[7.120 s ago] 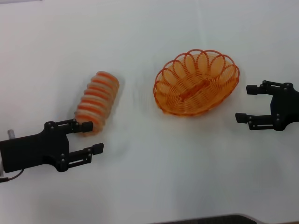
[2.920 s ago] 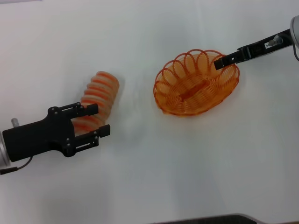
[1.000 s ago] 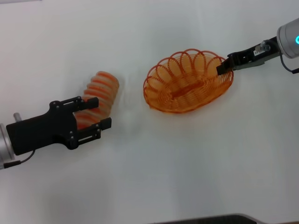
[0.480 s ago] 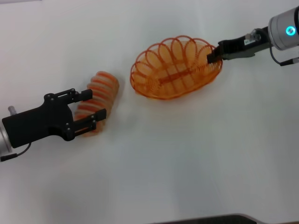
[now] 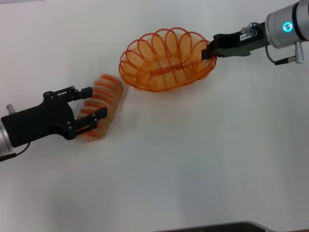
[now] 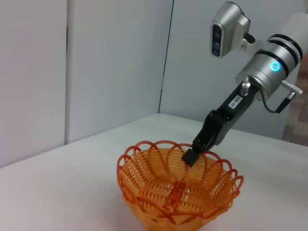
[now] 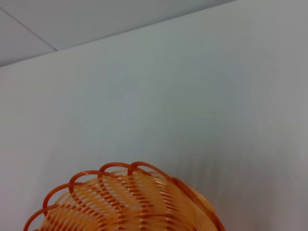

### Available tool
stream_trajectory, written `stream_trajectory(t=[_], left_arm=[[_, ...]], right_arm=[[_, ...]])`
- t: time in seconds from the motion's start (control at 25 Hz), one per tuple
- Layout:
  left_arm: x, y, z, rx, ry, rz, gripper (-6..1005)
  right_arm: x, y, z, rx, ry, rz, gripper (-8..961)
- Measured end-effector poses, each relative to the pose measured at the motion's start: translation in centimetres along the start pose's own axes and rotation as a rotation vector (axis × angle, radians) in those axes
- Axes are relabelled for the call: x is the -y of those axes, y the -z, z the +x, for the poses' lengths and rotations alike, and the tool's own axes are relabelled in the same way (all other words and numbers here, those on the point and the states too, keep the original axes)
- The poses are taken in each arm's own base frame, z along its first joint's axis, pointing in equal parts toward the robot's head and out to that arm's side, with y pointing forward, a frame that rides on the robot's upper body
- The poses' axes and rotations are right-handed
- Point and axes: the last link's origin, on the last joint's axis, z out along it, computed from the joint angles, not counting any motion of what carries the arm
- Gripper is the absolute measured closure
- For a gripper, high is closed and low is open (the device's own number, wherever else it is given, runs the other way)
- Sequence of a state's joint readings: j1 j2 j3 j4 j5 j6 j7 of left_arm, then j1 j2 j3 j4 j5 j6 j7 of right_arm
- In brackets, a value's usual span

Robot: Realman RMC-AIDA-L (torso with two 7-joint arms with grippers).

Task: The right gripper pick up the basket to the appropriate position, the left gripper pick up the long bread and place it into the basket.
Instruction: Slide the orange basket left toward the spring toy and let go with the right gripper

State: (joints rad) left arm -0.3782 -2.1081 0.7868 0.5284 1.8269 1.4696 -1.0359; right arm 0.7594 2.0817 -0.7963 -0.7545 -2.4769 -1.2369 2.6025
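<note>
Basically a white table [image 5: 193,169] fills the head view, with nothing on it but the two task items.

Basket [image 5: 166,60]: oval orange wire, scalloped looped rim, sitting far side of centre, just beside the bread's far end. Judged light and stiff, open weave, a bit springy; thin rim loops are the natural hold, and it would likely tip if gripped at one end only.

Right gripper [image 5: 208,51], blue ring arm, comes in from the right with jaws pinched closed on a rim loop at the basket's right end; left wrist view shows the same pinch [image 6: 190,156]. Whether the basket is lifted or dragging on the table, cannot tell.

Long bread [image 5: 100,107]: tan loaf with orange crosswise ridges, lying on the table left of the basket. Judged light, probably a soft or plastic toy; the ridges should help grip. Best taken across the short width near the middle.

Left gripper [image 5: 93,104], green ring arm per rig, has jaws spread open, fingers hovering above the loaf's middle, not clamped.

Small white label on the right gripper's finger in the left wrist view, text too small to read. No other writing.
</note>
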Motion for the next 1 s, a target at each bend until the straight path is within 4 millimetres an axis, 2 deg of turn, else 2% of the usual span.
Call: stream_trajectory(t=[0.44, 1.0], left_arm=[[0.4, 0.7, 0.2, 0.013, -0.033, 0.004, 357], [0.4, 0.6, 0.3, 0.014, -0.04, 0.012, 357]], right_arm=[[0.5, -0.8, 1.1, -0.017, -0.091, -0.01, 854], [0.5, -1.7, 1.3, 0.011, -0.153, -0.021, 854]])
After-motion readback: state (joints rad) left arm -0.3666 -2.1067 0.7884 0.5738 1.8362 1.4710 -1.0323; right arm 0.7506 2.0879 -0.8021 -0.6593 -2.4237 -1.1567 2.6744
